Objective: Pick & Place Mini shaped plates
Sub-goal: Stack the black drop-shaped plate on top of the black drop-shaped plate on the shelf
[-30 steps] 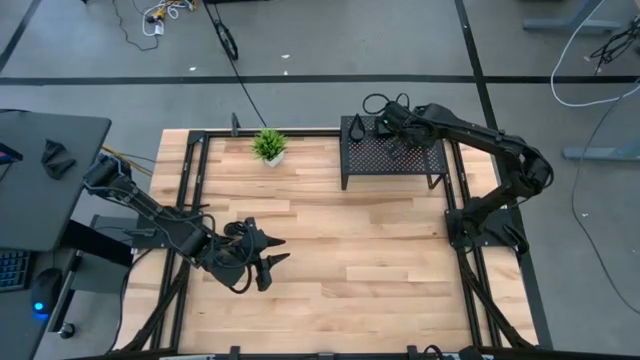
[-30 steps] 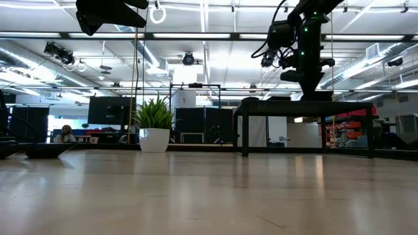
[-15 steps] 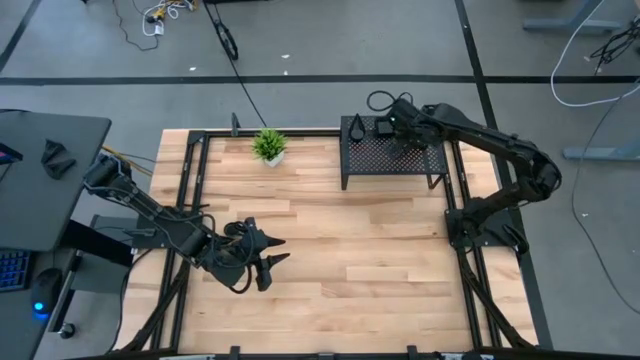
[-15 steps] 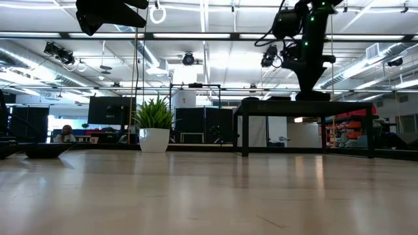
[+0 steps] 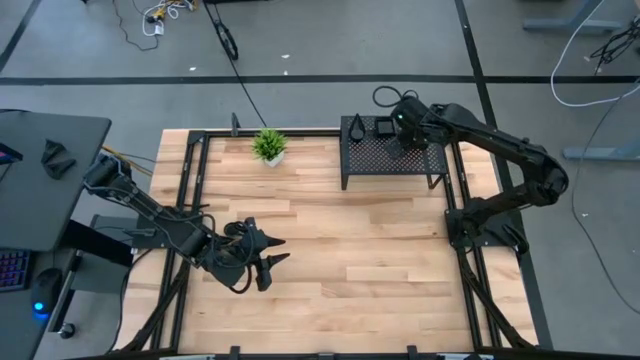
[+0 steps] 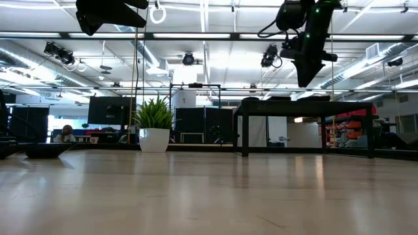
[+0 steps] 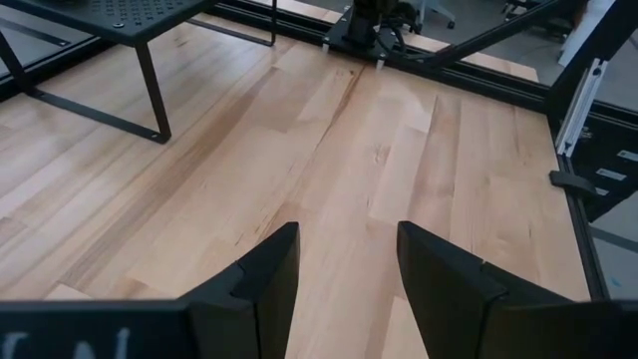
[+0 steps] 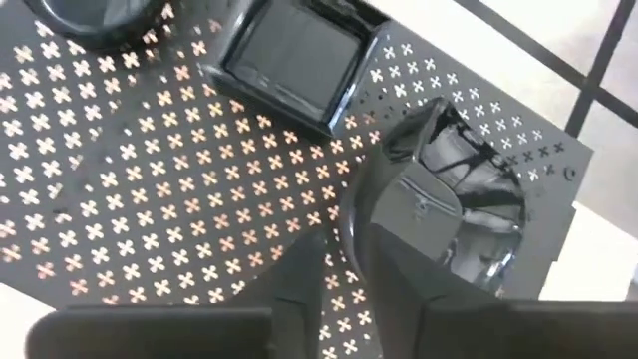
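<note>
A black perforated rack (image 5: 395, 160) stands at the table's far right. On its top rest a teardrop plate (image 5: 357, 124) and a square plate (image 8: 294, 50), both glossy black. My right gripper (image 8: 344, 254) hangs above the rack top (image 6: 305, 78), slightly open and empty, over a rounded glossy black plate (image 8: 454, 209). My left gripper (image 5: 270, 252) stays high over the table's near left, open (image 7: 344, 279) with only bare wood between its fingers. My right gripper does not hold the rounded plate. It comes steeply from above. The plate lies below the fingers and rests on the rack top.
A small green potted plant (image 5: 268, 146) stands near the far edge, left of the rack. Black frame rails (image 5: 190, 200) run along the table's sides. Bare wood (image 5: 370, 250) spreads between the two arms.
My right gripper has risen from the rack top and tipped. The rounded plate has stayed on the rack. The square and teardrop plates have stayed in place.
</note>
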Robot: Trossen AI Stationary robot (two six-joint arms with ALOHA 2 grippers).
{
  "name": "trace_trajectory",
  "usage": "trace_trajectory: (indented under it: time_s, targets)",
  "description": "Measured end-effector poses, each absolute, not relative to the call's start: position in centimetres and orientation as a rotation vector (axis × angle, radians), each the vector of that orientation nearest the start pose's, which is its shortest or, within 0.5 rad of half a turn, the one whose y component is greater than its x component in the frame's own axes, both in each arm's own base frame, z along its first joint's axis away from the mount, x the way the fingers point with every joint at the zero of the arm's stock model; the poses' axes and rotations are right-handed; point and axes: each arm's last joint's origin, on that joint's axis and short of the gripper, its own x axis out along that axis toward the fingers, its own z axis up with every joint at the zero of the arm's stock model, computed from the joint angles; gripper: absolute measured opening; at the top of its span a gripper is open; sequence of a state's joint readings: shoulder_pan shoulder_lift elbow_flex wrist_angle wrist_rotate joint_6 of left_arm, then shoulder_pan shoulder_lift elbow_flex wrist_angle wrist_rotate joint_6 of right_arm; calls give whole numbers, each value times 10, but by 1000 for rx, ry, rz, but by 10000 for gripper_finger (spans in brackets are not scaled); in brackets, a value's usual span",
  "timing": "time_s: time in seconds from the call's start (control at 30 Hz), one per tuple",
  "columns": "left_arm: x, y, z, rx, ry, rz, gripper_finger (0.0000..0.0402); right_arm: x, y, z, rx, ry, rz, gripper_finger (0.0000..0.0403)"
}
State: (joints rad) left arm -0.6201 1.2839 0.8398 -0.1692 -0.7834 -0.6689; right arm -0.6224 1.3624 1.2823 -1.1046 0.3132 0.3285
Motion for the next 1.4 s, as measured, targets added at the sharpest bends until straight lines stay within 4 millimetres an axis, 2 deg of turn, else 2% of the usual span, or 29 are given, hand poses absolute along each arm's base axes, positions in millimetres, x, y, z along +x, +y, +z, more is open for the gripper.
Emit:
trace_trajectory:
  time_s: [0.23, 0.33, 0.43, 0.6, 0.8, 0.9, 1.03, 1.13, 1.27, 1.4]
  targets:
    - [227, -137, 255, -260, 393, 297, 177, 201, -157, 313, 469, 1045, -989, 10]
    - [227, -139, 254, -262, 425, 245, 177, 205, -155, 316, 411, 1017, -988, 7]
    - [223, -145, 252, -251, 463, 188, 177, 211, -141, 323, 368, 974, -945, 12]
    - [207, -150, 242, -281, 568, 216, 177, 233, -86, 337, 293, 852, -767, 3]
    - [179, -144, 223, -374, 856, 336, 177, 264, 1, 343, 239, 679, -557, 12]
    - [166, -137, 217, -399, 991, 435, 177, 278, 46, 338, 214, 591, -452, 10]
    - [159, -129, 209, -336, 1053, 493, 177, 291, 100, 318, 173, 437, -282, 4]
    - [157, -122, 195, -293, 1087, 495, 177, 293, 132, 297, 174, 333, -162, 4]
    - [156, -109, 177, -263, 1128, 525, 177, 284, 159, 271, 191, 258, -57, 9]
    - [159, -97, 168, -197, 1142, 526, 177, 271, 171, 251, 242, 221, 0, 9]
